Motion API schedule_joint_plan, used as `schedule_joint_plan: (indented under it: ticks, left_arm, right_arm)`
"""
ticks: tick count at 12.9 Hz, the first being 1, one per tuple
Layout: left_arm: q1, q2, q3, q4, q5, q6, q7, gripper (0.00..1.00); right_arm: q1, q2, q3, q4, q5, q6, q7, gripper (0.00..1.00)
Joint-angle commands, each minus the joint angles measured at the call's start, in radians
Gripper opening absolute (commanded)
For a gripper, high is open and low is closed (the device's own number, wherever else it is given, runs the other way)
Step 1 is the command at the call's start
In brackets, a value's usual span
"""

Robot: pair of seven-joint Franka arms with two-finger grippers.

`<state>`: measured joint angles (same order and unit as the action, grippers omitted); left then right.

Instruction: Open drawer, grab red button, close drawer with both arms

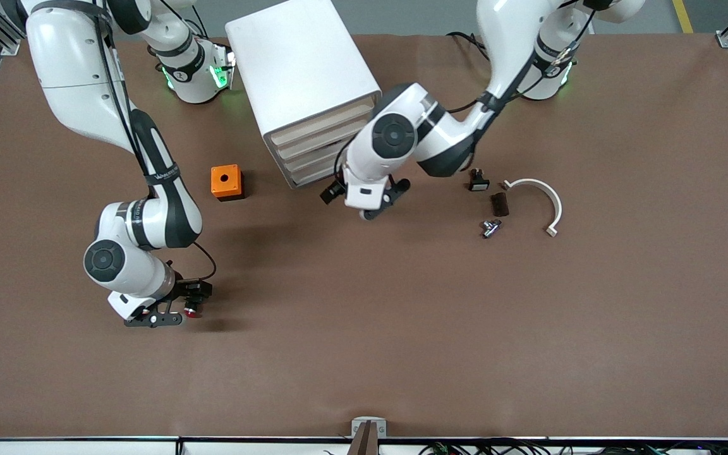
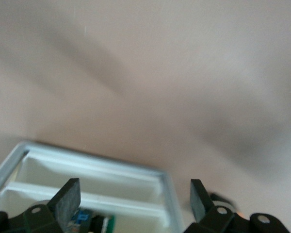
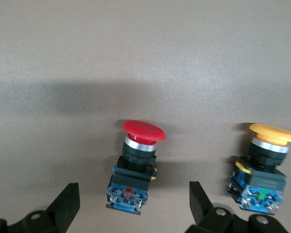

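The red-capped button [image 3: 138,165] lies on its side on the brown table, between the spread fingers of my right gripper [image 3: 133,194]; nothing grips it. In the front view the button [image 1: 192,310] and right gripper [image 1: 177,306] are near the right arm's end of the table, nearer the camera than the orange cube. My left gripper [image 1: 388,201] is open and empty in front of the white cabinet [image 1: 301,76]. The left wrist view shows the left gripper [image 2: 134,194] by the grey-rimmed front of the white cabinet [image 2: 94,165], whose white levels show. In the front view the left arm hides part of that front.
An orange-capped button [image 3: 264,170] lies beside the red one. An orange cube with a round hole [image 1: 226,182] sits beside the cabinet. A small black part [image 1: 479,182], a dark block [image 1: 499,203], a metal piece [image 1: 490,227] and a white curved strip [image 1: 538,202] lie toward the left arm's end.
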<state>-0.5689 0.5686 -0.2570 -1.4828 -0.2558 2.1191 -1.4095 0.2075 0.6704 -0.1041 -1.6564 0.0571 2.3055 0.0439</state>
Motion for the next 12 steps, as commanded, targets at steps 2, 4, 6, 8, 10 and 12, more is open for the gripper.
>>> schedule_joint_plan:
  ticks: [2,4,6,8,10,12]
  left_arm:
    - [0.144,-0.113,-0.005,0.058,0.026,-0.206,0.136,0.99]
    - [0.226,-0.182,-0.005,0.058,0.027,-0.322,0.225,0.99]
    - [0.318,-0.239,-0.005,0.056,0.027,-0.424,0.361,0.99]
    - [0.394,-0.274,-0.004,0.056,0.029,-0.491,0.455,0.99]
    - [0.446,-0.311,-0.005,0.056,0.065,-0.542,0.519,0.99]
    - [0.489,-0.341,-0.004,0.053,0.111,-0.582,0.619,0.99]
  right_arm:
    - [-0.016,-0.132,-0.006,0.030,-0.038,-0.220,-0.038,1.00]
    - [-0.035,-0.172,-0.016,0.102,-0.077,-0.408,-0.073,1.00]
    - [-0.069,-0.222,-0.016,0.154,-0.077,-0.550,-0.134,1.00]
    - [-0.105,-0.306,-0.016,0.161,-0.075,-0.629,-0.133,1.00]
    - [-0.135,-0.376,-0.016,0.159,-0.069,-0.687,-0.119,1.00]
    - [-0.146,-0.434,-0.017,0.156,-0.075,-0.725,-0.122,1.00]
